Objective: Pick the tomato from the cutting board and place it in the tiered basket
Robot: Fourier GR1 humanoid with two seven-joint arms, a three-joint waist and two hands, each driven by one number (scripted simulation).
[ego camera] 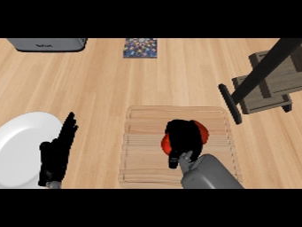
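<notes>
Red tomato on cutting board | right hand curled over it | left hand relaxed

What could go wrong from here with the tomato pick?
1. The right hand covers most of the tomato on the cutting board, so how well the fingers wrap it cannot be seen; a round tomato may roll out on lifting.
2. The tiered basket has a dark post and a black rim facing the board; a low carry could clip them.
3. The left hand rests open over the white plate, out of the way.
</notes>
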